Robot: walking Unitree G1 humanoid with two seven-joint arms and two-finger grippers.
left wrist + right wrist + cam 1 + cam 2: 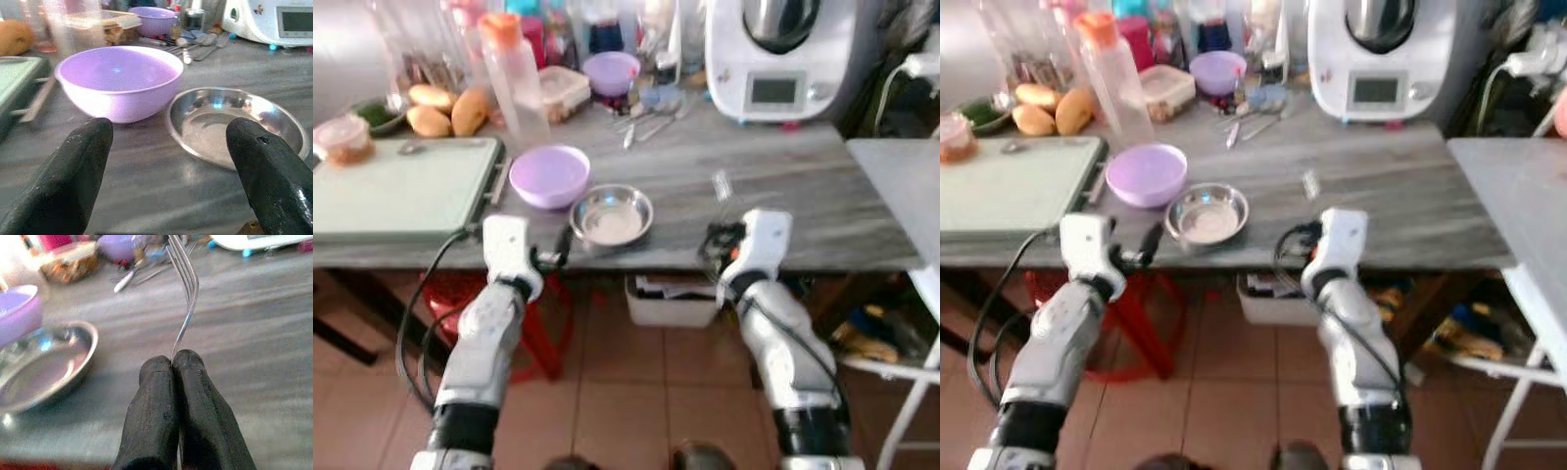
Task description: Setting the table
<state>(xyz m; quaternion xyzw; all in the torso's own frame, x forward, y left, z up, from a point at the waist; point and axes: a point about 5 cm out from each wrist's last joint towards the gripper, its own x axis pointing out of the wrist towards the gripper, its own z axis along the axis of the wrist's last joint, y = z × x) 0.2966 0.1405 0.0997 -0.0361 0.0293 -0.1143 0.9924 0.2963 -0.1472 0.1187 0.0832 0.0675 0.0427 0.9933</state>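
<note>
A fork (185,293) is pinched by its handle end between the pressed-together fingers of the right gripper (172,361) above the tabletop (803,186) front edge, right of the steel bowl (612,217), while the left gripper (168,147) is held spread before the bowl, so the fork could slip and be dropped off the edge.

A silver fork (185,293) is standing pinched by its handle in the right tool (172,363), tines pointing up toward twelve o'clock. A shallow steel bowl (612,216) is sitting on the grey tabletop (803,186), with a lilac bowl (549,175) lying just beside it at ten o'clock.
</note>
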